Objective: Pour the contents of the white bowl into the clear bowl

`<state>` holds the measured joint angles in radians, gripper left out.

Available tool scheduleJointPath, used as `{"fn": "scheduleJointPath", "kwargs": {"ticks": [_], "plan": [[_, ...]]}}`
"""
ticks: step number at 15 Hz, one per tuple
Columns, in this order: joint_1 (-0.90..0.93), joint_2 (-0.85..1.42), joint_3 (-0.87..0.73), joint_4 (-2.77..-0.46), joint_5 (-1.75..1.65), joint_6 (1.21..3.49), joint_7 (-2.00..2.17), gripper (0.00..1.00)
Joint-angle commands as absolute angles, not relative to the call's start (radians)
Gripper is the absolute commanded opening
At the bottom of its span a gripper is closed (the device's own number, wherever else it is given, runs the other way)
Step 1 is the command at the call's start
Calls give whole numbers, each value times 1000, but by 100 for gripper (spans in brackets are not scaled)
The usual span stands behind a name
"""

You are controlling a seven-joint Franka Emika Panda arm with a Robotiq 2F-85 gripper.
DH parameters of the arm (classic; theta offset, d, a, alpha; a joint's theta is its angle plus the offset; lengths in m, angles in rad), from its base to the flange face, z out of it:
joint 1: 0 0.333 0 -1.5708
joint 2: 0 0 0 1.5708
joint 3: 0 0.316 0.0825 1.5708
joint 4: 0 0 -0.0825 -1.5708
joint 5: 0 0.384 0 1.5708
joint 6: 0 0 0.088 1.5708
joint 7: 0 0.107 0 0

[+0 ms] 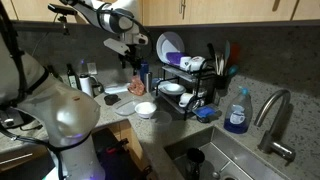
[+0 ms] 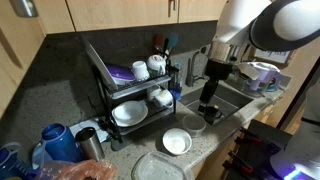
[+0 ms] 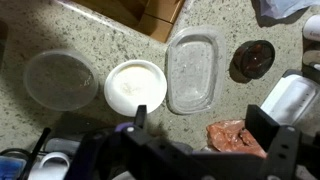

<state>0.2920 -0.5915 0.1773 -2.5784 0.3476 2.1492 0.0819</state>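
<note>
The white bowl [image 3: 135,87] sits upright on the speckled counter; it also shows in both exterior views [image 1: 146,109] [image 2: 177,142]. Something pale lies inside it, too faint to name. The clear bowl [image 3: 60,80] stands just beside it on the counter, toward the sink [image 2: 192,127]. My gripper [image 3: 200,125] hangs well above the counter, open, with nothing between its fingers [image 3: 140,116]. It shows high over the bowls in both exterior views [image 1: 130,55] [image 2: 209,105].
A clear rectangular container [image 3: 195,72] lies on the white bowl's other side, then a dark round lid [image 3: 252,60]. A crumpled orange bag [image 3: 235,135] lies under the gripper. A dish rack [image 2: 130,95] stands against the wall. The sink [image 1: 230,160] and a blue soap bottle [image 1: 237,112] are nearby.
</note>
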Motion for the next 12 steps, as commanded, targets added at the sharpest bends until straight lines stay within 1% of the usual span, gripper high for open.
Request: {"fn": "scheduleJointPath", "kwargs": {"ticks": [1,5,12], "plan": [[287,-592,182,-2576,350,2146,80,100],[290,-554,194,-2562,362,2160,99,100],[280,-394,309,-2492,322,2169,287,100]]}}
